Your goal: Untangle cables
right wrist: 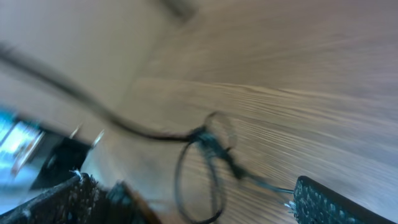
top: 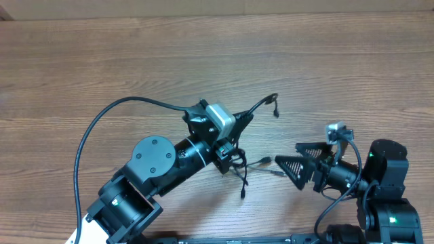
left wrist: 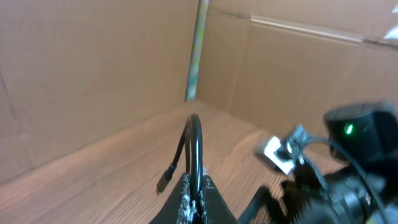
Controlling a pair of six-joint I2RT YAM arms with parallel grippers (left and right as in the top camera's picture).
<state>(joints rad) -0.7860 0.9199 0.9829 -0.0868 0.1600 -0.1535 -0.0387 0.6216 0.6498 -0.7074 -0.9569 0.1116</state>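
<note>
Clamping the cables (top: 261,104) tight in the left hand (top: 243,116); holding the right hand (top: 290,154) wide open, empty, loose cable ends near its fingertips, over the bench (top: 135,54).

A brown wooden desk (top: 203,54) with plain brown cardboard walls (left wrist: 74,81) standing around it.
The desk has long grain lines running from side to side. The walls rise from its far edges, and a thin grey-green strip (left wrist: 198,56) runs straight up where two of them meet. The light is soft and even.
</note>
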